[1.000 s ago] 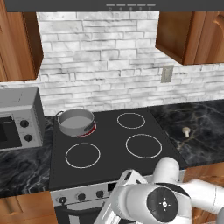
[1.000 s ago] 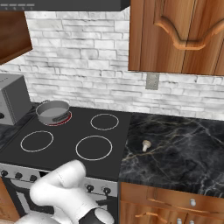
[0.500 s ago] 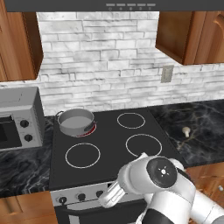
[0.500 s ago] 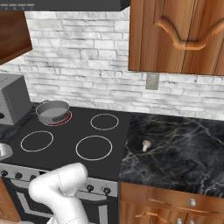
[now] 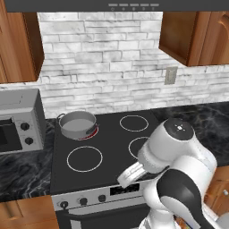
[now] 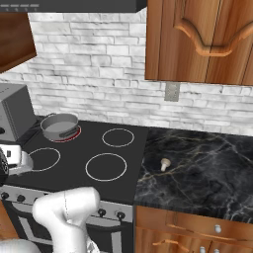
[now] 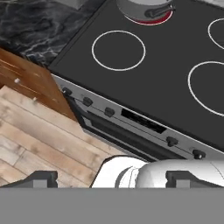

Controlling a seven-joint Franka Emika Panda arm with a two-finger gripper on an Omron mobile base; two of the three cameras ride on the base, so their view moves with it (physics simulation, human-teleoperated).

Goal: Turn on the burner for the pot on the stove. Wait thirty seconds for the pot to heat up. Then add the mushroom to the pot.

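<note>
The pot (image 5: 78,124) is sitting on the red-rimmed burner (image 5: 92,133). The mushroom (image 6: 164,163) is lying on the counter (image 6: 207,168). The gripper (image 7: 111,178) is hanging over the stove (image 7: 170,87), jaws wide apart.

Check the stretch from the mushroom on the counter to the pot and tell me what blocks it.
Nothing visible blocks it. The mushroom sits alone on the dark counter right of the stove. Between it and the pot, which stands on the red-rimmed burner, lie only flat ring markings on the glass. The pot has no lid.

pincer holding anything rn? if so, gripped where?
Nothing is held. In the hand view the pincer is open, with floor and the stove front beyond it. The mushroom sits on the counter.
</note>
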